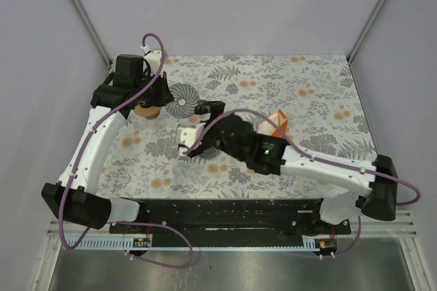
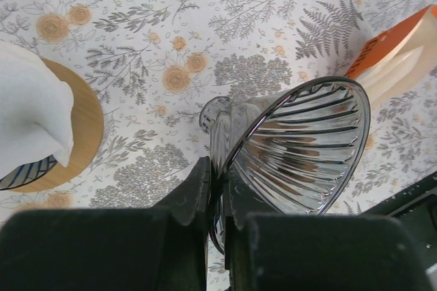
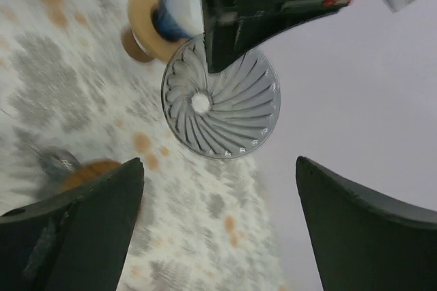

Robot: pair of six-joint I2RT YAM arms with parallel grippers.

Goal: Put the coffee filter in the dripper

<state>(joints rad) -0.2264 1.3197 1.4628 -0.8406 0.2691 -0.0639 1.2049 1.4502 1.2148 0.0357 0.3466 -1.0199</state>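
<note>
Two left fingers [image 2: 192,199] astride the dripper [image 2: 300,147] rim

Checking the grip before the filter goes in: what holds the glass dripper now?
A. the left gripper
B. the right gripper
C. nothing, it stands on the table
A: the left wrist view shows the left gripper shut on the rim of the dripper, while the right gripper stands open and empty.

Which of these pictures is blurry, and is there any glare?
Right wrist view: the tablecloth is smeared, the dripper crisper. Left wrist view: sharp, with bright glints on the dripper's clear ribs. Top view: evenly lit, soft shadows only.
</note>
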